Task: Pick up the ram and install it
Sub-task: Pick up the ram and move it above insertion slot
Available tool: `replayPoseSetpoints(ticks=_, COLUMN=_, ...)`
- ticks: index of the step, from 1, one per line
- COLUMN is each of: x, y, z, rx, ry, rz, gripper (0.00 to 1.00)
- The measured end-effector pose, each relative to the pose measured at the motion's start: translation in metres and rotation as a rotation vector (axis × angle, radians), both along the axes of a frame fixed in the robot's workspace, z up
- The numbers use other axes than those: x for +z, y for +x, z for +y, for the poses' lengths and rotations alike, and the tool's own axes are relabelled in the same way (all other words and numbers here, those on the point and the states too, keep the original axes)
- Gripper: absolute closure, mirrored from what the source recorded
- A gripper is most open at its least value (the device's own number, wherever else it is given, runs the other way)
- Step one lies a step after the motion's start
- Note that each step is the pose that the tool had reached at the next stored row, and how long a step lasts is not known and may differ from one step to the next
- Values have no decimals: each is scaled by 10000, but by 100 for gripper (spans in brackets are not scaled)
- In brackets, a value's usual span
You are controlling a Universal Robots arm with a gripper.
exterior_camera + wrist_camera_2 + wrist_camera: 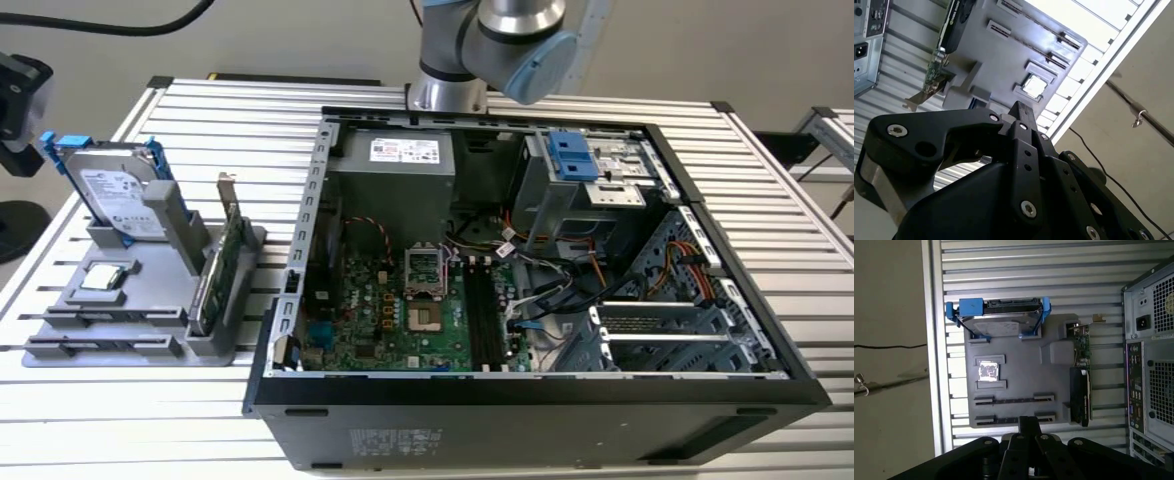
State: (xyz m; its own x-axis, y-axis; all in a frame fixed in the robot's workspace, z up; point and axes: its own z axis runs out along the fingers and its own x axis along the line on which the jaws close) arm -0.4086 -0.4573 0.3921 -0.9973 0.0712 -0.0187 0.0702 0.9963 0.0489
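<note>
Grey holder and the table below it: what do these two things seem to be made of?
The grey holder looks like matte plastic, moulded or printed: an even dull grey with no glints. The table looks like bare aluminium: silvery ribbed slats with a soft sheen, though painted steel cannot be excluded.

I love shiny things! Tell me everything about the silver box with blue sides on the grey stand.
The hard drive is a silver metal-looking box with a pale label on its face and blue rails along two edges. It stands on edge in a slot of the grey holder, to the exterior view's left of the open computer case.
</note>
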Motion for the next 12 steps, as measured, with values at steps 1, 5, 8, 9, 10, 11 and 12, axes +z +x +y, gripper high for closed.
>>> replayPoseSetpoints(ticks=1, x=0, y=-1, z=-5, rx=0, ry=0, rz=0, gripper=100)
replayPoseSetpoints(ticks=5, x=0, y=-5, z=-28, rx=0, ry=-1, rz=0, gripper=100)
replayPoseSetpoints(ticks=8, x=-1, y=-7, z=-85, rx=0, ry=0, rz=0, gripper=100)
replayPoseSetpoints(ticks=9, x=-1, y=-8, z=-95, rx=0, ry=-1, rz=1, gripper=100)
replayPoseSetpoints(ticks=10, x=-1, y=-8, z=-105, rx=0, ry=-1, rz=0, gripper=100)
replayPoseSetpoints(ticks=11, x=-2, y=-8, z=-115, rx=0, ry=0, rz=0, gripper=100)
replayPoseSetpoints(ticks=12, x=-1, y=-9, z=-126, rx=0, ry=-1, rz=0, gripper=100)
